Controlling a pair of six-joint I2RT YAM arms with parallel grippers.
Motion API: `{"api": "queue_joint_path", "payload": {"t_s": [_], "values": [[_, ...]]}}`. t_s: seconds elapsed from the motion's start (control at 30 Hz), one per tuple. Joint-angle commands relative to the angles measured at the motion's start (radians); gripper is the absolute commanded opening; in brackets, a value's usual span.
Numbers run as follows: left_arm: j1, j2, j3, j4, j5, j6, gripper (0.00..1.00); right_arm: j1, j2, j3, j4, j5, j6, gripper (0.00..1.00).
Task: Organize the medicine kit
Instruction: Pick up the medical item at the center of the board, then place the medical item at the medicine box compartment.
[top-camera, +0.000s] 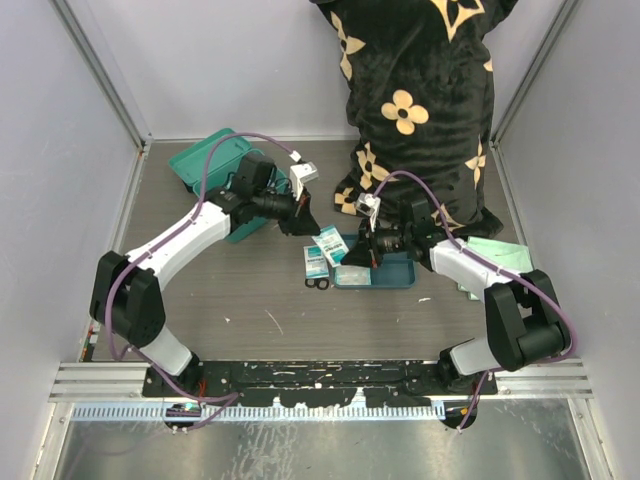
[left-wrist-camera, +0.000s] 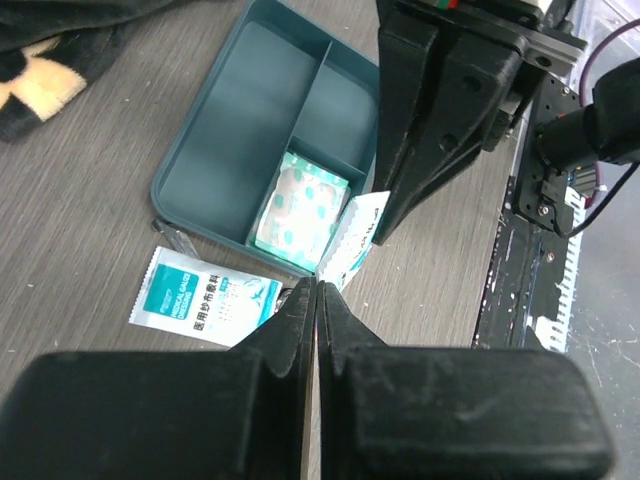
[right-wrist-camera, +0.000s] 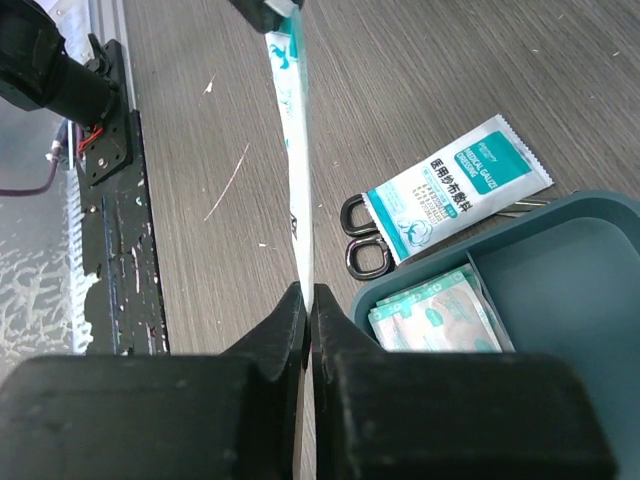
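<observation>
The right claw (right-wrist-camera: 305, 290) is clenched on a thin white-and-teal packet (right-wrist-camera: 293, 150). The left claw (left-wrist-camera: 317, 285) pinches its other end, likely to pass it across. The medicine kit (top-camera: 200, 160) sits back left on the surface (top-camera: 250, 300), partly under the left arm.

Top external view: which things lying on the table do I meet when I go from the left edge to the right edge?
Teal-green medicine kit → gauze dressing packet → dark teal divided tray → pale green cloth. Left out because they overlap others: the scissors and the black patterned fabric.
</observation>
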Motion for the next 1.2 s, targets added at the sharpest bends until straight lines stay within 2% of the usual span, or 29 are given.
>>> {"api": "queue_joint_path", "payload": {"t_s": [0.0,0.2,0.3,0.43,0.53,0.8,0.9,0.97,1.03,1.1,1.17], "values": [[0.004,-0.064,-0.030,0.073,0.092,0.023,0.08,-0.011,-0.047,0.071,-0.079,0.000,-0.116,0.03],[0.004,-0.111,-0.058,0.018,0.130,0.187,0.45,-0.007,-0.066,0.149,-0.317,-0.014,-0.327,0.01],[0.004,-0.112,-0.039,-0.024,0.154,0.233,0.60,0.003,-0.066,0.191,-0.442,-0.002,-0.408,0.01],[-0.022,-0.090,-0.001,-0.046,0.155,0.248,0.72,0.015,-0.071,0.225,-0.510,0.012,-0.451,0.01],[-0.047,-0.068,0.031,-0.081,0.150,0.277,0.75,0.023,-0.079,0.238,-0.524,0.012,-0.454,0.01],[-0.093,-0.038,0.040,-0.081,0.161,0.266,0.56,0.050,-0.106,0.246,-0.510,0.015,-0.424,0.01],[-0.102,-0.034,0.041,-0.081,0.170,0.264,0.41,0.050,-0.108,0.246,-0.504,0.023,-0.419,0.01],[-0.102,-0.034,0.043,-0.081,0.177,0.260,0.27,0.049,-0.106,0.247,-0.502,0.030,-0.413,0.02],[-0.102,-0.039,0.046,-0.084,0.176,0.261,0.12,0.049,-0.104,0.250,-0.492,0.044,-0.391,0.09],[-0.100,-0.045,0.049,-0.087,0.168,0.258,0.01,0.047,-0.102,0.258,-0.482,0.053,-0.376,0.17],[-0.095,-0.052,0.053,-0.082,0.159,0.243,0.00,0.036,-0.100,0.269,-0.466,0.054,-0.358,0.25]]}}
